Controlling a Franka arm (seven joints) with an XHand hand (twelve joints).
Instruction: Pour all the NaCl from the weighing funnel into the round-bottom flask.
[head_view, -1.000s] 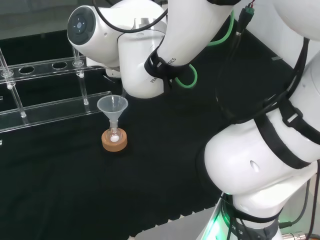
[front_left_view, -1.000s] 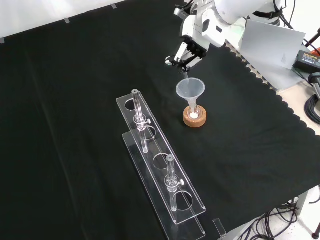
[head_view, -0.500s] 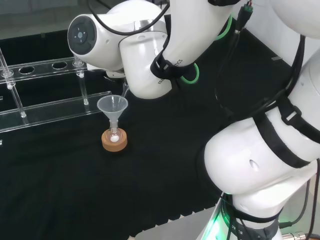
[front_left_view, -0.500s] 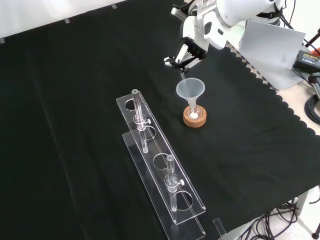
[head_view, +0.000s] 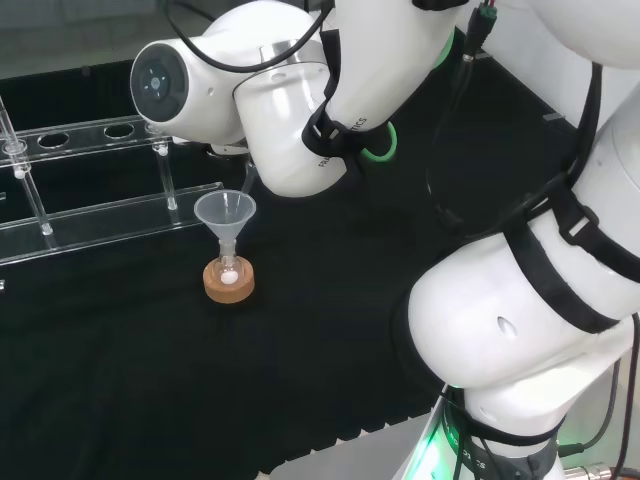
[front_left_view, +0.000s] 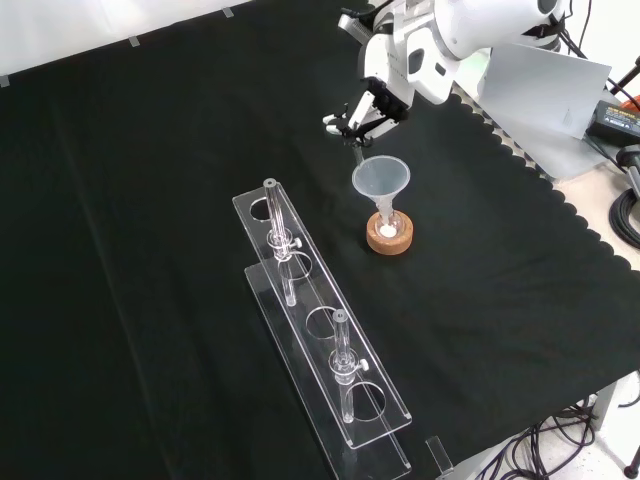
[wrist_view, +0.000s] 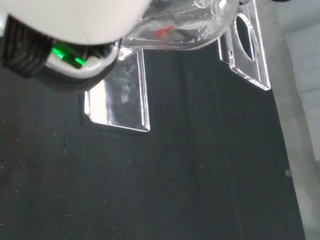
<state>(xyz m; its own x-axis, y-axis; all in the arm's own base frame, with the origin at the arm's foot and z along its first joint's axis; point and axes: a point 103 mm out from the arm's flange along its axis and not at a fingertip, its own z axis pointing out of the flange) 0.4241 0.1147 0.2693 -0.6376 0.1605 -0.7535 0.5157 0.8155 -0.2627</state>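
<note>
Clear acrylic tube rack (front_left_view: 325, 350) nearest the camera in front view, lower centre of frame, running diag. from centre down toward bottom edge, w/ two upright glass tubes (front_left_view: 343, 367) standing in it. Beyond that, centre-right of frame: cork ring (front_left_view: 388, 236) on black cloth (front_left_view: 150, 200), carrying small round-bottom flask (front_left_view: 387, 226) w/ white NaCl (front_left_view: 387, 231) at bottom; clear funnel (front_left_view: 380, 180) seated upright in flask neck. Same group in head view at centre-left: cork ring (head_view: 229, 281), funnel (head_view: 225, 212) above it, white powder (head_view: 229, 279) visible in flask, rack (head_view: 90, 190) behind at upper left. Farther still, upper centre-right of front view: hand (front_left_view: 362, 112) just above and behind funnel rim, apart from it, fingers curled round a thin clear piece, prob. the weighing funnel (front_left_view: 358, 148), tip pointing down toward funnel mouth; too small to tell what's left inside. Wrist view: close clear glass piece (wrist_view: 185, 25) by white palm part, rack plates (wrist_view: 120, 95) on cloth beyond.
</note>
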